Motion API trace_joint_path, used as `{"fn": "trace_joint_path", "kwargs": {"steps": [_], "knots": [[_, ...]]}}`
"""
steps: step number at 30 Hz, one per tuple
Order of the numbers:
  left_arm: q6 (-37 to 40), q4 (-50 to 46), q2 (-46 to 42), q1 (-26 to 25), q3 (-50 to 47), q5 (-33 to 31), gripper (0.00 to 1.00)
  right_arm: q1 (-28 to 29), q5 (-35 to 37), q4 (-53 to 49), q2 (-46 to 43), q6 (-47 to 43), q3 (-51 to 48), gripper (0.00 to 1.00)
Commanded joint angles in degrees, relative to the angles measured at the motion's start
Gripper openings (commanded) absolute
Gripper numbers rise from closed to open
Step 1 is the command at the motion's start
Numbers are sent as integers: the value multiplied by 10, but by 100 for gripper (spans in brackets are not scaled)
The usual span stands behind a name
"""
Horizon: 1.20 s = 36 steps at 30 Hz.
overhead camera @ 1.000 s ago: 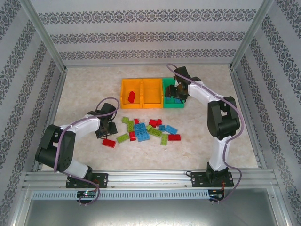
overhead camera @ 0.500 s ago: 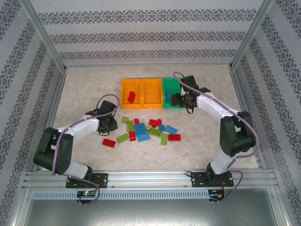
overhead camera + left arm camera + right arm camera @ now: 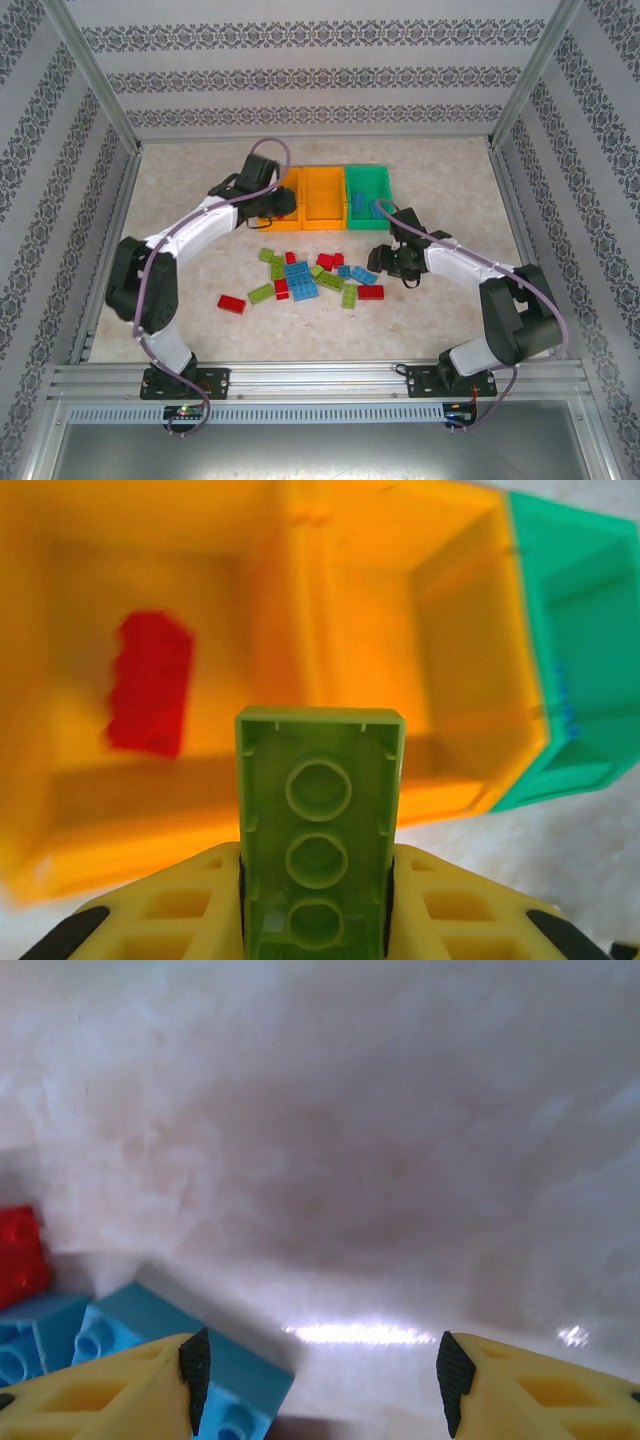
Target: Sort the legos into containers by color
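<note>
**Desk:** What's on your screen, biggest things first?

**Me:** I've got the pale marbled table [image 3: 470, 190]. Toward the back sit three bins joined in a row: the left orange bin [image 3: 268, 190], the middle orange bin [image 3: 322, 197], and the green bin [image 3: 367, 185] on the right.

**Desk:** And the arms?

**Me:** My left arm [image 3: 200, 225] reaches back to the row. The left gripper [image 3: 318, 880] hangs above the left orange bin, clamped on a lime green brick [image 3: 320, 780]. That brick stands upright between the fingers, its hollow underside facing the wrist camera. My right arm [image 3: 470, 265] is bent low over the table. The right gripper [image 3: 325, 1380] sits at the right edge of the loose bricks, its jaws apart over bare tabletop.

**Desk:** Where are the bricks?

**Me:** I see a pile [image 3: 310, 280] of red, green and blue ones in the middle of the table, in front of the bins. A lone red brick [image 3: 231, 303] lies apart to its left. Another red brick [image 3: 150, 695] lies inside the left orange bin, and some blue bricks [image 3: 362, 207] lie in the green bin. From the right wrist, a blue brick [image 3: 225, 1365] sits just beside one fingertip. I cannot tell whether they touch.
</note>
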Motion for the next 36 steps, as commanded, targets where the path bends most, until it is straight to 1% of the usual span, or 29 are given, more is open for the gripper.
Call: {"fn": "trace_joint_path", "kwargs": {"steps": [1, 4, 8, 11, 13, 15, 17, 21, 27, 32, 36], "knots": [[26, -13, 58, -12, 82, 51, 25, 20, 27, 9, -38, 35, -20, 65], [26, -27, 112, -14, 150, 61, 26, 26, 37, 11, -76, 54, -53, 66], [19, -39, 170, -14, 209, 87, 27, 28, 37, 17, -132, 78, -92, 67], [11, -37, 202, -17, 232, 97, 28, 34, 9, 21, -162, 88, -110, 75], [6, -41, 219, -17, 247, 99, 30, 51, -2, 5, -171, 87, -109, 81], [2, -42, 229, -18, 254, 99, 33, 74, 1, -8, -177, 90, -109, 83], [-1, -44, 235, -20, 257, 100, 38, 97, 9, -12, -183, 103, -112, 84], [4, -51, 234, -23, 260, 102, 48, 132, 28, -18, -180, 112, -113, 88], [14, -64, 211, -24, 258, 97, 68, 157, 40, -21, -143, 106, -96, 91], [14, -54, 182, -25, 234, 101, 74, 167, 58, -26, -101, 102, -77, 91], [12, -37, 156, -25, 203, 100, 74, 167, 77, -19, -84, 107, -73, 89]]}}
